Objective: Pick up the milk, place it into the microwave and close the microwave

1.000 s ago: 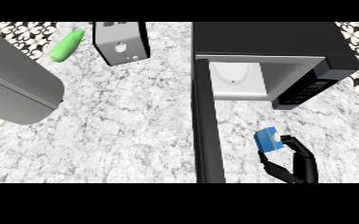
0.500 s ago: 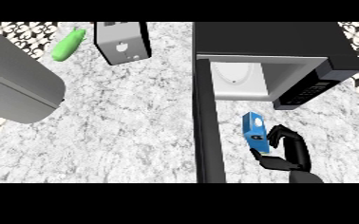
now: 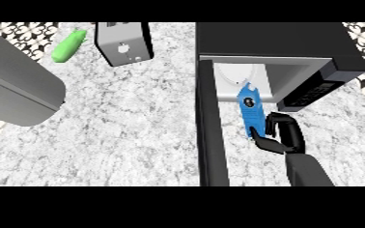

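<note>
Slim blue milk carton (image 3: 249,110), tilted upright at the open microwave (image 3: 285,41) mouth, its lower end clamped between the curled fingers of the right hand (image 3: 287,138).

There is one view, taken from the robot's head and aimed steeply down at the grey-white speckled stone table (image 3: 128,125), which fills most of the frame. The table's far side lies toward the top. The black box-shaped microwave (image 3: 271,38) is seen from above at upper right, its open dark door (image 3: 212,135) edge-on. The camera sits close behind the arm. The grey right forearm (image 3: 308,170) enters from the lower edge, and its black right hand (image 3: 285,135) clasps the blue milk carton (image 3: 249,108).
</note>
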Controlling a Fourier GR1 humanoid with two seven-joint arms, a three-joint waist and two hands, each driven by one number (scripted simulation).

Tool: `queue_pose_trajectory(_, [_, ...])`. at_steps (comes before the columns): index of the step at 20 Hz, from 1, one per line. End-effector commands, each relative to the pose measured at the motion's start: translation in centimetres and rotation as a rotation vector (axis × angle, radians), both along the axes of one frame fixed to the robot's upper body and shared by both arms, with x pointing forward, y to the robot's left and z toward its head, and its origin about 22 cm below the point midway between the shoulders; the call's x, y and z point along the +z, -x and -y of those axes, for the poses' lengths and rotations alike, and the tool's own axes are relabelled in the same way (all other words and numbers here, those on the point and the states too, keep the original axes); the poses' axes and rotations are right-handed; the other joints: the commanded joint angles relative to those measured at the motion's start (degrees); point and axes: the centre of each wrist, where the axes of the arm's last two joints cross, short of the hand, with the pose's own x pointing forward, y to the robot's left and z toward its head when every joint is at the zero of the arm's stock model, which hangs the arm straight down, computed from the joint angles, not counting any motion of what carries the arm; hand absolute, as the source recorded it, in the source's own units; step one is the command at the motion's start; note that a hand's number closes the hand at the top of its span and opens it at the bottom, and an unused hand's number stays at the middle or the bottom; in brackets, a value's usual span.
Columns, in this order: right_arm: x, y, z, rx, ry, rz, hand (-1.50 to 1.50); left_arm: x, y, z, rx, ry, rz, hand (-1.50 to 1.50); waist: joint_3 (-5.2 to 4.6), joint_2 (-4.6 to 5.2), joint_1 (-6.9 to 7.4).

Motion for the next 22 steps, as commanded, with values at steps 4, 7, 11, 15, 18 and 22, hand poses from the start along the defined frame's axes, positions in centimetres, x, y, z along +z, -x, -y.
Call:
queue_pose_trajectory(4, [4.5, -5.7, 0.2, -0.003, 0.025, 0.054, 1.5, 2.4, -0.5, 0.4, -0.008, 0.014, 0.079, -1.5, 0.03, 0.06, -0.06])
queue_pose_trajectory(7, [5.5, -6.9, 0.8, -0.001, 0.052, 0.033, 1.5, 2.1, -1.1, 0.3, -0.028, 0.032, 0.086, -1.5, 0.04, 0.2, 0.11])
queue_pose_trajectory(11, [6.5, -8.4, 0.1, -0.023, 0.086, 0.023, 1.5, 0.9, -1.6, 0.1, -0.034, 0.038, 0.069, -1.5, 0.11, 0.61, 1.1])
queue_pose_trajectory(15, [10.3, -11.5, -0.2, -0.035, 0.113, 0.01, 1.5, 2.4, -2.0, 0.7, -0.057, 0.031, 0.096, -1.5, 0.15, 0.84, 1.62])
queue_pose_trajectory(18, [11.1, -12.0, 0.5, -0.043, 0.127, 0.009, 1.5, 1.6, -2.9, -0.7, -0.047, 0.014, 0.108, -1.5, 0.14, 1.17, 2.08])
queue_pose_trajectory(22, [11.5, -12.3, 0.2, -0.138, 0.224, 0.047, 1.5, 2.1, -3.3, -0.3, -0.079, 0.011, 0.129, -1.5, 0.14, 1.46, 3.23])
